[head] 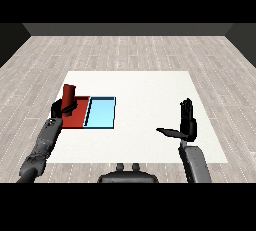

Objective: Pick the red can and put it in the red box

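Note:
A red can [68, 96] stands upright over the left part of the red tray [80, 115]; whether it rests on the tray or hangs just above it I cannot tell. My left hand [61, 109] is curled round the can's lower half. Far to the right, my right hand [187, 122] is held up above the table with straight fingers and the thumb stretched out to the left, holding nothing.
A light blue tray [101, 113] lies right beside the red tray on its right. Both sit at the left of the white table [145, 100]. Grey wooden floor surrounds the table.

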You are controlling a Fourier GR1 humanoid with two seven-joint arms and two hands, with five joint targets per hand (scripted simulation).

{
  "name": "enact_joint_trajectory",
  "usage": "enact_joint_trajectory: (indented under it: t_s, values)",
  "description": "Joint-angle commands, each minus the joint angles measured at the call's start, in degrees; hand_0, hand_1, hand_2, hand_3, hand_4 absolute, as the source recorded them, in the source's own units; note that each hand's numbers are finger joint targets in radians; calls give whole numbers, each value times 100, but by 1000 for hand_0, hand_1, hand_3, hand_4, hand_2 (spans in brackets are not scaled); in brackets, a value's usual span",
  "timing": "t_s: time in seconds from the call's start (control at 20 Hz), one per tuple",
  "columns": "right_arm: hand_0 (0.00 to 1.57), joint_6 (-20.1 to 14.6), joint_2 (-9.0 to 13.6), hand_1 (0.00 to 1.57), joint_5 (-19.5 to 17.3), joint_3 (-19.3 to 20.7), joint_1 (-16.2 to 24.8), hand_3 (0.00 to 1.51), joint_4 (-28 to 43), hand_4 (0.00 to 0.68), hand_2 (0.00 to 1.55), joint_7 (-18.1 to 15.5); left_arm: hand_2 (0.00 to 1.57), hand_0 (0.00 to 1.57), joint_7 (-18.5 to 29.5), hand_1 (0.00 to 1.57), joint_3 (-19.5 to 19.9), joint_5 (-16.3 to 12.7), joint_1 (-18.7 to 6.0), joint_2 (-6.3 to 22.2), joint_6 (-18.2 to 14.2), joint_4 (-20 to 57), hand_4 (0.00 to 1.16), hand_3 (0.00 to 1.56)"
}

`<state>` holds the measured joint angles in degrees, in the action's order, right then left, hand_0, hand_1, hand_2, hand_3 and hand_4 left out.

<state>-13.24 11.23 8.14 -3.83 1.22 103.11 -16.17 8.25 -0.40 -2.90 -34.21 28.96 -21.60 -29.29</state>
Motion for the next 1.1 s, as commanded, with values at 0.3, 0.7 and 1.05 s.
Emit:
enact_joint_trajectory:
  t_s: [0.3, 0.7, 1.05]
  values:
    - [0, -123, -31, 0, -405, 56, -525, 0, -916, 0, 0, -203, 745, 761, 462, 761, 154, 253, -622, -459, 82, 1982, 764, 497]
    - [0, -74, -53, 0, -409, 134, -647, 0, -1042, 0, 0, -225, 0, 0, 136, 0, -406, 939, -847, -68, 923, 2597, 0, 0]
    - [0, 184, -13, 0, -161, 297, -550, 0, -893, 0, 0, -360, 0, 0, 412, 0, 262, 353, -944, 348, 667, 2297, 0, 0]
